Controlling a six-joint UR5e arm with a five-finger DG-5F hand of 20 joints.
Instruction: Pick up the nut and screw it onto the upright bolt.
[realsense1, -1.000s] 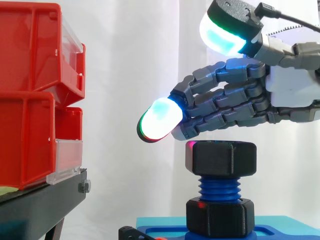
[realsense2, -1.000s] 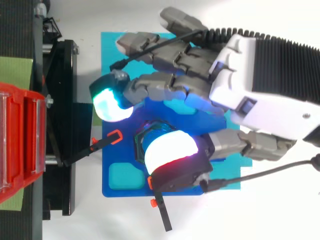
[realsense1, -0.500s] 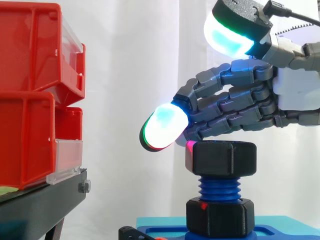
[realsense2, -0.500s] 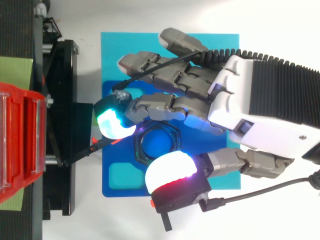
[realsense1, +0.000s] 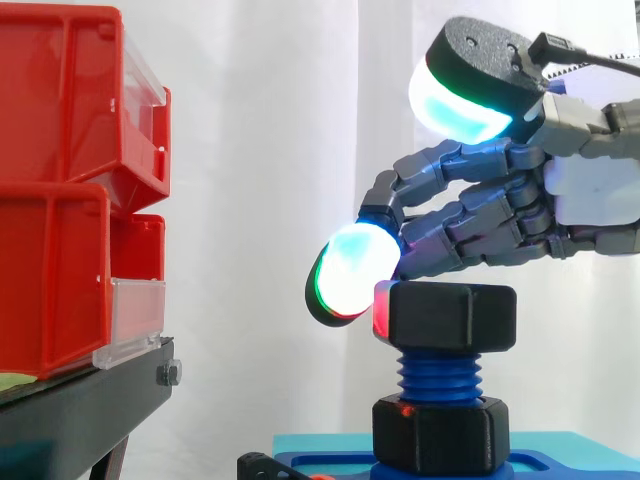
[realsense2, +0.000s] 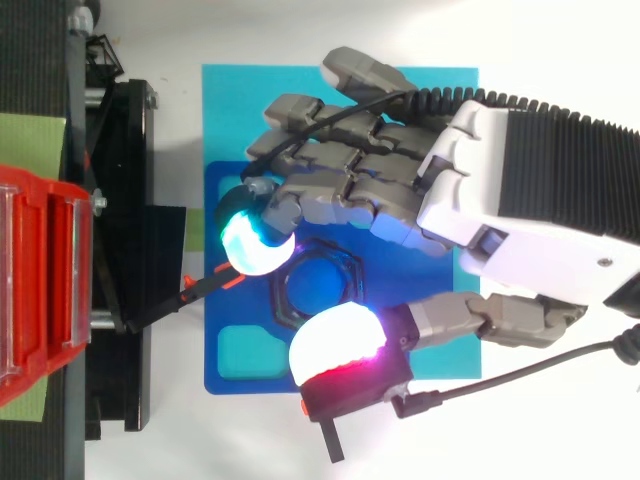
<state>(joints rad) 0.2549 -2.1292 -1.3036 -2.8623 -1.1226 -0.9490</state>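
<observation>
The black hex nut sits on top of the upright blue threaded bolt, several threads above a second black nut at the bolt's foot. My hand hovers just over it, coming from the right. Its fingers are half bent, and one glowing fingertip rests at the nut's upper left edge. The thumb pad is lifted high, well apart from the nut. From above, the nut lies uncovered between that fingertip and the thumb pad. Nothing is pinched.
The bolt stands on a blue base plate over a cyan mat. Stacked red bins on a black stand lie to the left, a short gap from the fingertips. Small orange-tipped black clips lie by the plate.
The hand has drawn back to the right and the fingers have curled in, bringing the lit fingertip down to the nut's edge. The thumb has swung off the nut, uncovering it from above.
</observation>
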